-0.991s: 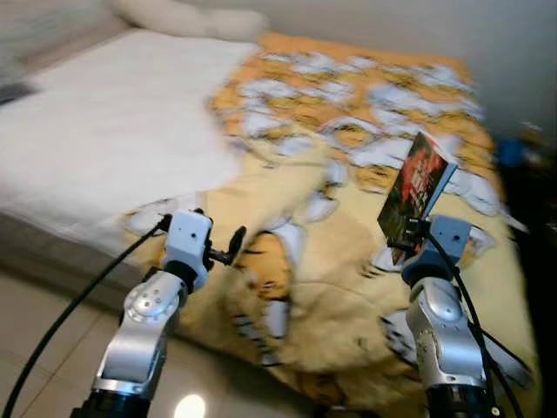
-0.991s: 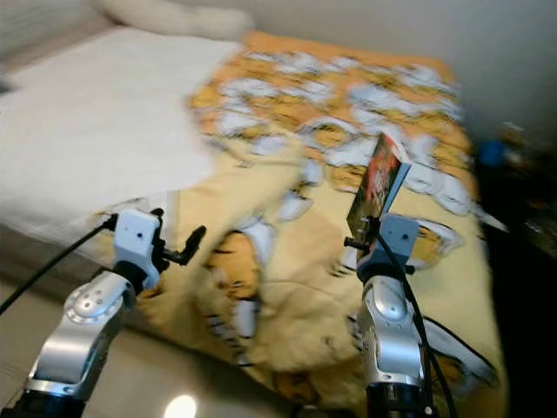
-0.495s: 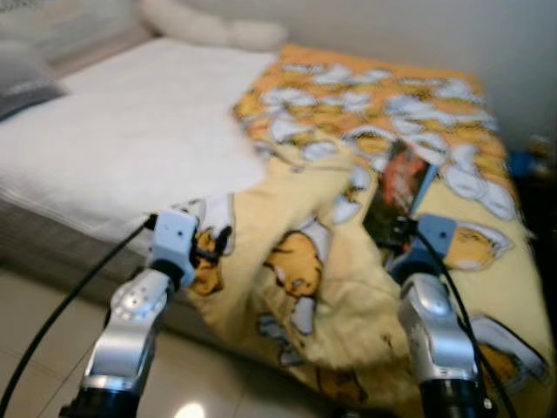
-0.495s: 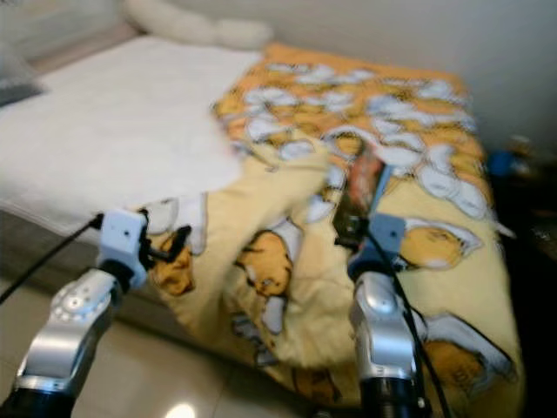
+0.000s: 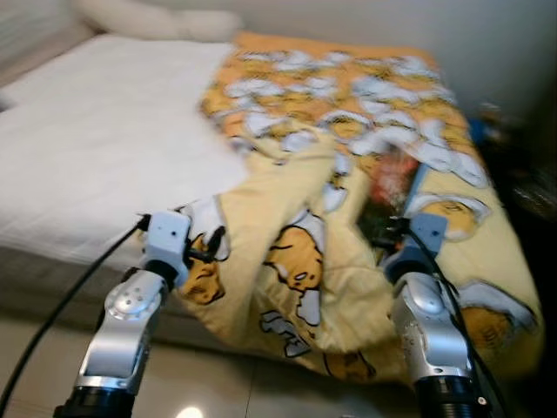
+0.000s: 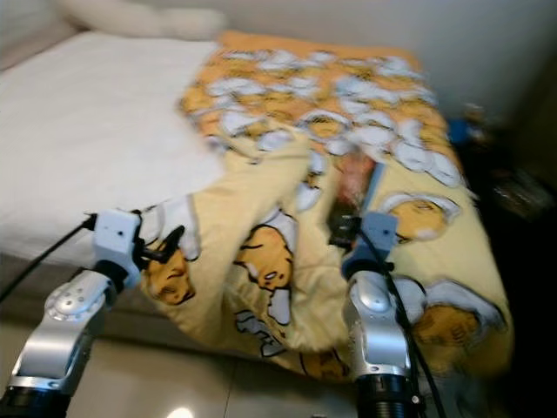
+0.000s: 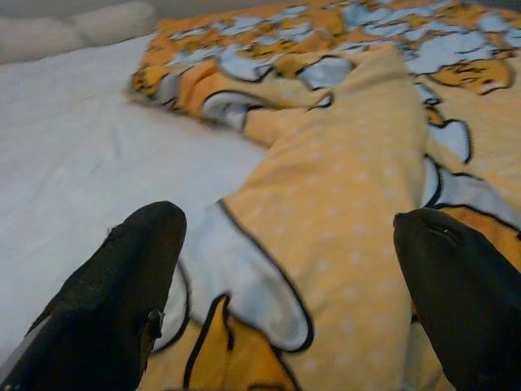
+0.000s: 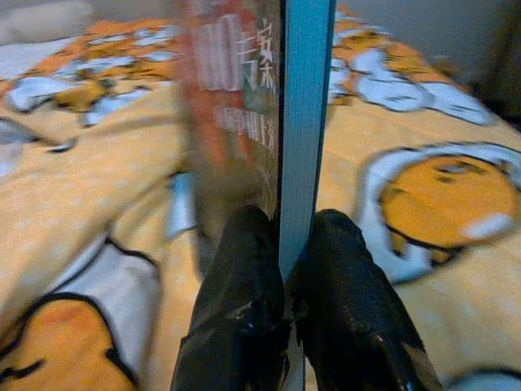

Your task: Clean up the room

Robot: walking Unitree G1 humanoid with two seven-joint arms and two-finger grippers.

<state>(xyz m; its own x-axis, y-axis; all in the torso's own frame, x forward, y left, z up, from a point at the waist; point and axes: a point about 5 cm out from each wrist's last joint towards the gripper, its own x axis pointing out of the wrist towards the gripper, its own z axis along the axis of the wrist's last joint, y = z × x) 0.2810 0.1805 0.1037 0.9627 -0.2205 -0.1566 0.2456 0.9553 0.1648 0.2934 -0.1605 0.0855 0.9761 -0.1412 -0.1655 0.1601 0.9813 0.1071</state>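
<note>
My right gripper (image 5: pixel 383 233) is shut on a thin book (image 5: pixel 390 187) with a dark red cover and a blue back, held low over the yellow cartoon blanket (image 5: pixel 300 261). In the right wrist view the book (image 8: pixel 269 106) stands edge-on between the two black fingers (image 8: pixel 244 309). My left gripper (image 5: pixel 213 244) is open at the blanket's rumpled near-left corner. The left wrist view shows its fingers (image 7: pixel 122 285) spread wide over that blanket fold (image 7: pixel 326 244), touching nothing that I can see.
The bed (image 5: pixel 96 139) has a white sheet on its left half and a white pillow (image 5: pixel 157 22) at the head. Dark furniture with small objects (image 5: pixel 513 139) stands right of the bed. Pale tiled floor (image 5: pixel 35 348) lies below the bed edge.
The view has shifted as the camera moved. The book has moved at about the same height over the blanket, still held in my right gripper. My left gripper stays open.
</note>
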